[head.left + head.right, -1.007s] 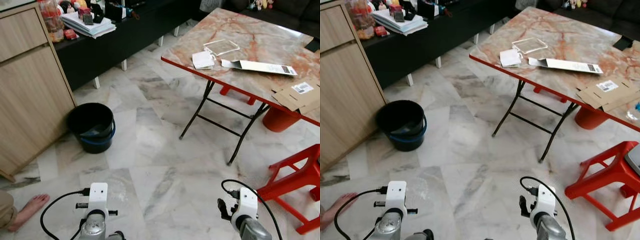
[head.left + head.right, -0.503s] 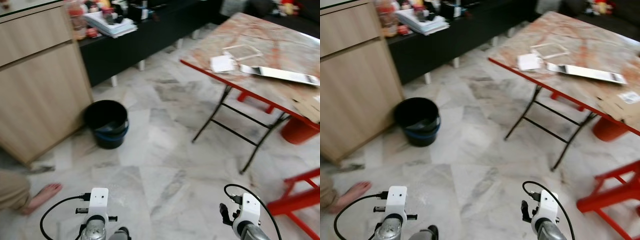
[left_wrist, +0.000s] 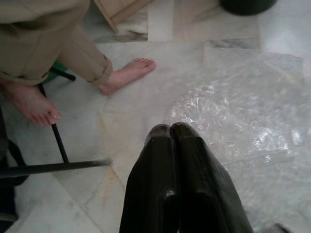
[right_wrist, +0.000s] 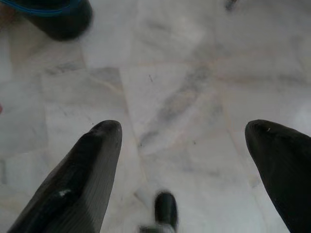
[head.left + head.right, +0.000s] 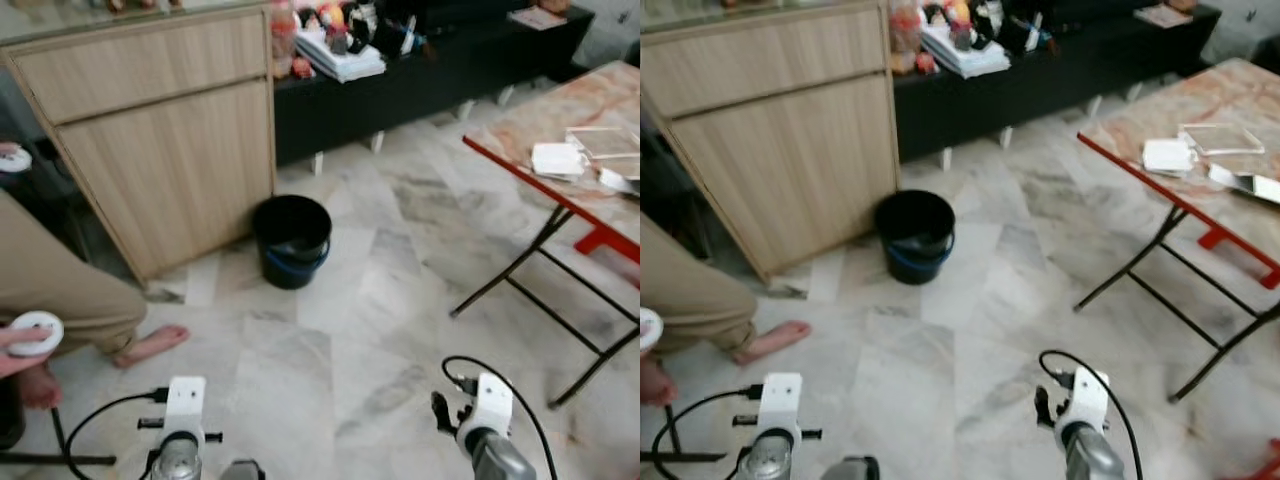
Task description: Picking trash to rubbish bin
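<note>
Left claw: the left claw (image 3: 174, 141) hangs low in front of the body, arm down, its two black fingers pressed flat together with a clear plastic sheet between them.
Left arm: the wrist with its white camera block (image 5: 186, 398) sits at the bottom of the head views, a black cable looping off to the side.
Plastic sheet: a clear crinkled plastic sheet (image 3: 243, 126) hangs from the left claw's tips above the marble floor.
Right claw: the right claw (image 4: 184, 145) also hangs low, arm down, its fingers spread wide apart over bare floor, holding nothing.
Right arm: its wrist (image 5: 490, 405) shows at the bottom of the head views, with a black cable curling above it.
Bin: a black bucket with a blue band (image 5: 292, 238) stands on the floor well ahead of both claws, just beside the wooden cabinet (image 5: 160, 140); it sits ahead and slightly to the left of the right claw.
Worktop: a marble-patterned worktop with a red edge (image 5: 560, 190) stands far ahead and to the right of the right claw, carrying a white packet (image 5: 558, 159) and a clear tray (image 5: 607, 142).
Person: a person's bare foot (image 3: 127, 74) rests on the floor near the left claw, to its left; a trouser leg (image 5: 60, 290) is above it.
</note>
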Controlling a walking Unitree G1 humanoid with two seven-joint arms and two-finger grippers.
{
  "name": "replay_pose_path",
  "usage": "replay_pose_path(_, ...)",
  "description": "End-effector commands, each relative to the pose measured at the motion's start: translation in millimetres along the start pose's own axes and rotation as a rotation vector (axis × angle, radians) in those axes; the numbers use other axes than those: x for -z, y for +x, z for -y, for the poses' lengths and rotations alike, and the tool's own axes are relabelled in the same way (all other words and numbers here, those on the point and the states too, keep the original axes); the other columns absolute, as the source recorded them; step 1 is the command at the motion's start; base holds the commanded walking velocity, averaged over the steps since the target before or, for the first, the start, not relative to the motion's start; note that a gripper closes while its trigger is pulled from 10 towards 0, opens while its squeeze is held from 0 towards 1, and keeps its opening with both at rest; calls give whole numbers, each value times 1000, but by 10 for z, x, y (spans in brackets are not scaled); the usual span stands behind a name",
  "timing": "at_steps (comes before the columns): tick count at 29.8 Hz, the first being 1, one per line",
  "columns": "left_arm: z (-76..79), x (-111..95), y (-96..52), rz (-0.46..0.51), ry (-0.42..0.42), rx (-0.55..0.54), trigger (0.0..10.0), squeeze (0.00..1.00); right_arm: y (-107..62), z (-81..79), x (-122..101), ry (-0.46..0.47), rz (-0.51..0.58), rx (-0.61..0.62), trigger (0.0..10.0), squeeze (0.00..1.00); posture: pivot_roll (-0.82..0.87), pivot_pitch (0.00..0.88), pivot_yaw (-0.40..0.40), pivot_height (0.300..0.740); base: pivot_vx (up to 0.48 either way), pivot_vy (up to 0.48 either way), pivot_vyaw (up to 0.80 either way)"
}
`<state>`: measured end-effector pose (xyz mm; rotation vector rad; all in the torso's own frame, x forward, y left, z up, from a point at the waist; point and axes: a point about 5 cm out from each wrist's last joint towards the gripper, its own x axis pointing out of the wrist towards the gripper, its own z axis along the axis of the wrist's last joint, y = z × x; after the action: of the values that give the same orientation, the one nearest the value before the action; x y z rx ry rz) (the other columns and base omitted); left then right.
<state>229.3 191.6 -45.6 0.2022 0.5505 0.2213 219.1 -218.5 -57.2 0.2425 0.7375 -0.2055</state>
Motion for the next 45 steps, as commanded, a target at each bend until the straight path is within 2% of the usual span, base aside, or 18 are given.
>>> replay_pose_path(1, 44, 46, -25, -20, 3, 15, 10000, 0, -20, 84, 35, 26, -11, 31, 10000, 0, 48, 156, -101, 740, 0, 0, 0)
replay_pose_path(28, 85, 48, -30, -34, -28, 11, 10000, 0, -1, 59, -26, -18, -8, 12, 10000, 0, 46, 162, -123, 740, 322, 0, 0)
replay_pose_path(40, 105, 34, -28, -32, -46, 14, 10000, 0, 6, 60, -38, 18, -21, 9, 10000, 0, 47, 164, -129, 740, 372, 0, -133)
replay_pose_path(45, 107, 33, -28, -31, -49, 15, 10000, 0, 5, 68, -49, 4, -12, 16, 10000, 0, 47, 164, -129, 740, 382, 0, -160)
